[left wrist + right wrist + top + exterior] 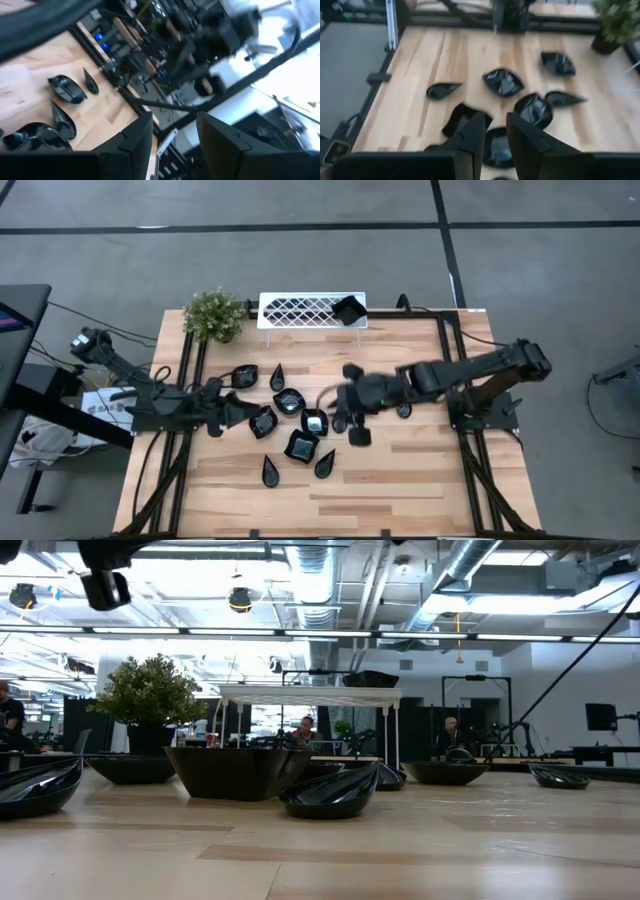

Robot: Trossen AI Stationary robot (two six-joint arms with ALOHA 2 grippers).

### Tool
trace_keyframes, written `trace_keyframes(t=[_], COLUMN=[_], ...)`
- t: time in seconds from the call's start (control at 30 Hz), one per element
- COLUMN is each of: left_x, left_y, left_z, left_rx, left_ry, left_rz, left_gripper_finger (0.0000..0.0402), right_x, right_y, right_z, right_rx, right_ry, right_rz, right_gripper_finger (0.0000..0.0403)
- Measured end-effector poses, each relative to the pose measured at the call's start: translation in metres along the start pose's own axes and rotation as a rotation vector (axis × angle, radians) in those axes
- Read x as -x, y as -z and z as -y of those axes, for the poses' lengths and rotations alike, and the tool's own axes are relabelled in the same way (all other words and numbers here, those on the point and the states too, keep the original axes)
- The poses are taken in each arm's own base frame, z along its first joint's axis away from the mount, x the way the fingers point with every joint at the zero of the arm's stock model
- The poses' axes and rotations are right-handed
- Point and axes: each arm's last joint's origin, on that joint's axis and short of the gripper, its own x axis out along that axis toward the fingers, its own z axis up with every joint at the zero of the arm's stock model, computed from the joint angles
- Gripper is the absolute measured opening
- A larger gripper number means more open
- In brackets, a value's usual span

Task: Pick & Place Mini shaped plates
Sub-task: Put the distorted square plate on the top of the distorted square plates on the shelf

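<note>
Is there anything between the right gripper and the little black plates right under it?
Nothing visible does. The right gripper hangs over the cluster of black plates with only open air between; one plate shows in the gap between its fingers. The potted plant stands off at the table's far edge.

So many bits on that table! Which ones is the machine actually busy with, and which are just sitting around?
Part of the job:
- mini black plates scattered mid-table
- one black plate already on the white tray
- white lattice tray
- right gripper over the plates
- left gripper beside them, open

Just there:
- potted plant
- wooden table
</note>
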Motion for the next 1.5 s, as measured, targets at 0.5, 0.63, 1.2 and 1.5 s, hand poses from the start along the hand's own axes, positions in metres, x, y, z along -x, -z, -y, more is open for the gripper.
trace_keyframes(t=[0.5, 0.63, 1.2, 1.5], left_x=[-0.003, -0.01, 0.003, 0.023], left_y=[0.041, 0.059, 0.034, 0.018], left_z=[0.011, 0.01, 0.048, 0.025], left_rx=[0.144, 0.179, -0.418, -0.434], left_ry=[-0.027, -0.026, 0.242, 0.144], left_rz=[0.049, 0.026, -0.088, -0.136], left_gripper_finger=[0.0155, 0.0155, 0.0155, 0.0155], right_x=[-0.009, -0.019, -0.108, -0.152], right_y=[0.062, 0.064, 0.075, 0.052], right_z=[-0.083, -0.097, -0.083, -0.066], right_rx=[-0.277, -0.253, -0.245, -0.498], right_ry=[0.131, 0.086, 0.065, 0.07], right_rz=[0.073, 0.102, 0.023, -0.009], right_gripper_finger=[0.0076, 0.0076, 0.0076, 0.0075])
